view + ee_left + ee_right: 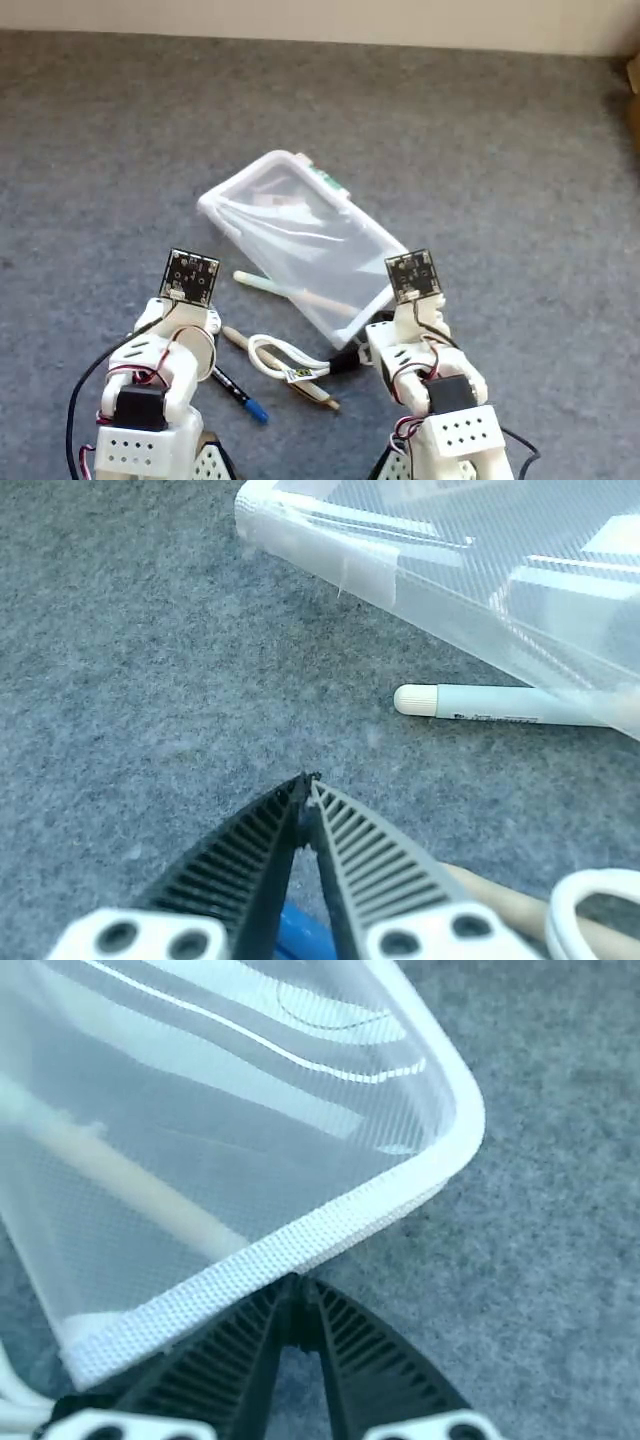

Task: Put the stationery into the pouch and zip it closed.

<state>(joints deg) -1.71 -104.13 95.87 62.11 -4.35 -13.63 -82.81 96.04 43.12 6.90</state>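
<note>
**Two arms over a clear pouch, stationery loose on the counter**

I look down on a grey, felt-like counter (500,150). A translucent mesh pouch (300,235) with a white woven edge lies on a slant, just beyond my two arms and between them.

The left pincer (305,780) is pressed together, its ribbed black tips meeting at a point above bare counter, well short of the pouch. The right pincer (297,1280) is also pressed together – its tips sit right at the pouch's white edge near a rounded corner, and I cannot tell whether they touch it.

A pale pen (262,283) with a white cap lies beside the pouch's near long side. Its other end runs behind the mesh; under it or inside it, I cannot tell.

Nearer the arms, outside the pouch, lie three more things. A tan pencil (240,342) lies at an angle with a looped white cable (272,362) over its middle. A black blue-capped pen (245,400) lies close by the left arm's base.
</note>
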